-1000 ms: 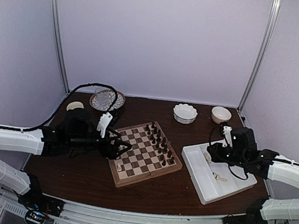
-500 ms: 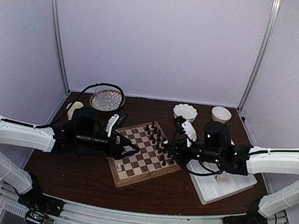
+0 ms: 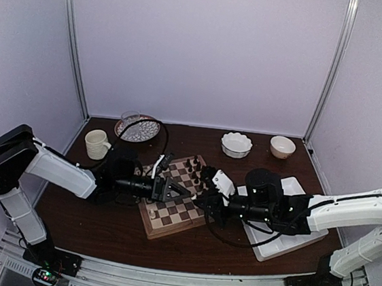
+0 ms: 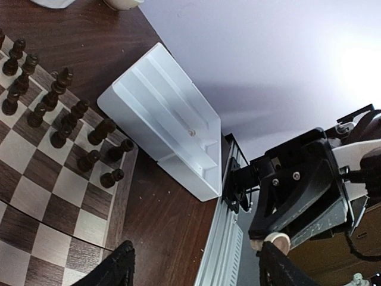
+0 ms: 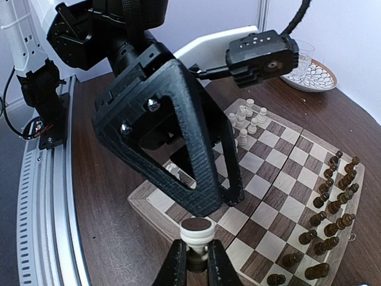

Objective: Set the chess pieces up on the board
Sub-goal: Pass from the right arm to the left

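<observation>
Cream-white count on the squares is growing. A small cluster of chess pieces (image 5: 247, 116) stands bunched at the far-left corner of the board (image 3: 169, 217), in two rows. One more may sit behind the left arm's finger, nearer the middle, but it is hard to tell. Dark pieces (image 5: 326, 205) stand in two lines along the board's right edge and look complete or close to it.

Right gripper (image 5: 197, 256): pinched tight on one cream piece (image 5: 197, 233), held by its head end with its base poking out past the fingers. It hangs over the near part of the board, not set down.

Left gripper (image 4: 196, 268): fingers spread wide, nothing between them. It hovers over the middle of the board, tips pointing right, close to the right gripper.

White tray (image 4: 166, 119) lies on the table right of the board. It is nearly bare in the wrist view, with one small speck I can't identify.

Judgement: the dark side is done and the cream side is well under way. Left to do: place the held piece, then fill up the two rows along the left edge. The full cream count can't be made from here.
</observation>
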`<state>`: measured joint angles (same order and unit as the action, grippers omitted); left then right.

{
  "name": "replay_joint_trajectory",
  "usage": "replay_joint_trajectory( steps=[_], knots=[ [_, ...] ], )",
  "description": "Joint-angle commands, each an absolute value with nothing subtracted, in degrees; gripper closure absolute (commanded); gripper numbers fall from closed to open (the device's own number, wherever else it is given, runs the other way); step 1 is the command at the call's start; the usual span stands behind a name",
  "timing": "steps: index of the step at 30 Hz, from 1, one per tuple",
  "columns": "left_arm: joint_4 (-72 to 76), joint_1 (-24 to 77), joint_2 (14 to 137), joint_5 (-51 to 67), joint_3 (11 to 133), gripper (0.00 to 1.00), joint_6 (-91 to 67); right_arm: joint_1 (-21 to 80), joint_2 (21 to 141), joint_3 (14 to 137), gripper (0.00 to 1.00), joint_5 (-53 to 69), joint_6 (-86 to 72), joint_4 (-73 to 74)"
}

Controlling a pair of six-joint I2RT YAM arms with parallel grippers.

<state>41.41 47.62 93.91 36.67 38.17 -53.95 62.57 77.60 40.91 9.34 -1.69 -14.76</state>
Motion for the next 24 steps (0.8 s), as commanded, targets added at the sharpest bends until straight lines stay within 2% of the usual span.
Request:
replay_joint_trajectory(
  steps=[1,8,12,24],
  knots=[
    [48.7,47.2,94.3,40.5,40.6,0.28,-58.8,64.2,79.8,43.5,0.90,5.8,1.7,-13.4],
    [47.2,47.3,93.6,41.8,41.0,0.28,-58.5,65.5,82.0,44.8,0.90,2.5,2.6,-12.6],
    [44.2,48.0,94.0,42.0,42.2,0.39,-57.4,65.5,82.3,44.9,0.90,1.2,2.9,-12.5],
    [36.8,49.8,94.9,40.9,45.1,0.50,-54.0,65.6,82.1,44.7,0.90,-1.5,3.0,-12.7]
  ],
)
